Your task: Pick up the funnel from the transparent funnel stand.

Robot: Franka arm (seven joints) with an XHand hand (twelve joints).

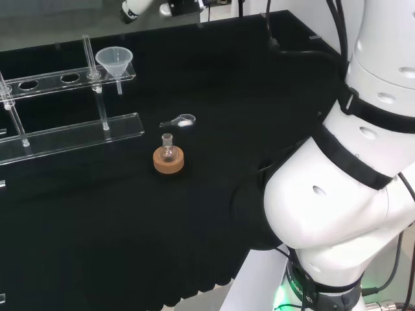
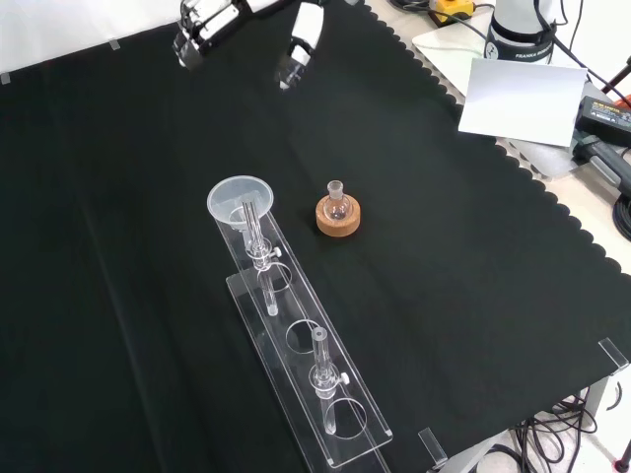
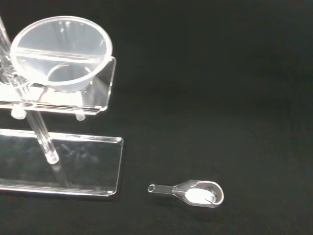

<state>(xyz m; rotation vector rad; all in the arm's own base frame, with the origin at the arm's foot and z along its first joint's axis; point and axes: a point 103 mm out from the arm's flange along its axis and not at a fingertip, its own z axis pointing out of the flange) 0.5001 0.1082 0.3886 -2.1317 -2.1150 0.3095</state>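
Hand: the hand (image 2: 212,22) is up high at the top of the front view, over the far part of the black cloth (image 2: 444,296). Its fingers (image 2: 299,49) hang down, spread apart and fairly straight. It holds nothing.
Hand and funnel: well apart. The hand touches none of the things.
Funnel: the funnel (image 1: 114,63) is clear, with a wide round mouth. It sits upright in the end hole of the funnel stand (image 1: 71,133), at the right end in the head view. Its thin stem pokes down through the top shelf and ends above the bottom plate.
Funnel stand: see-through, with a top shelf of round holes on thin posts over a flat bottom plate. The other holes look empty.
Small flask: a little round flask (image 2: 338,205) stands upright in a cork ring (image 2: 338,219), near the funnel end of the stand but not touching it.
Scoop: a small clear scoop (image 3: 193,192) lies flat on the cloth with something white in its bowl. In the head view it lies just behind the flask.
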